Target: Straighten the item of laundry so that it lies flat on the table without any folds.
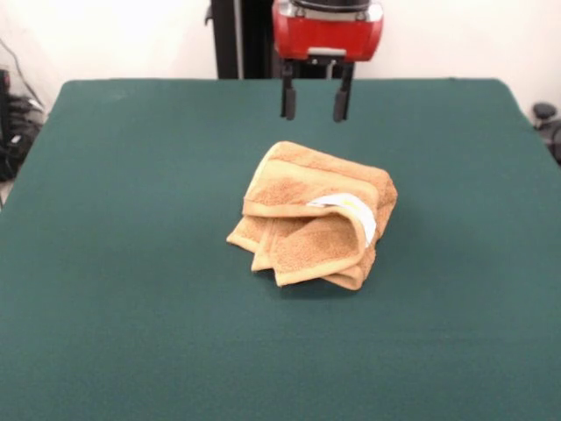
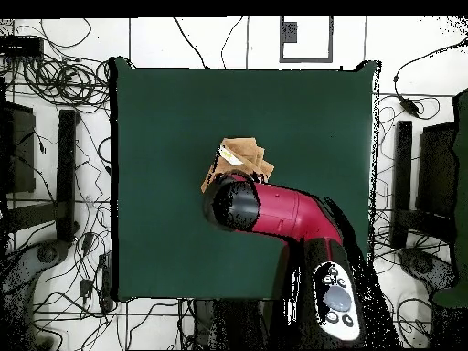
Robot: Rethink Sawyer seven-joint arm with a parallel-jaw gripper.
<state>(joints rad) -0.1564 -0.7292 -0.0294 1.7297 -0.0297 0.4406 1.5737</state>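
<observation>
the orange-tan terry hand towel [image 1: 311,215] sits in a crumpled heap near the middle of the big worktop covered in dark green felt-like cloth [image 1: 131,263]. it is folded over itself several times: a broad upper layer with a woven border band running across it, and beneath that a couple of loose flaps whose hemmed corners point down towards the camera's side of the worktop. a small white tag [image 1: 351,209] curls out of the fold on the right-hand side of the bundle in the front view. bunched as it is, the towel has no clear long axis; the heap is a little wider than it is deep, and the border band slants gently from upper left to lower right.

the red and black robot arm [image 2: 292,215] reaches over the worktop, and its black two-fingered claw [image 1: 316,96] hangs in the air above the cloth, just behind the towel and clear of it. the two fingers stand apart with a plain gap between them and nothing in it.

from overhead the arm's rounded head covers the near part of the towel [image 2: 239,157], which peeks out beyond it, roughly central on the green cloth.
</observation>
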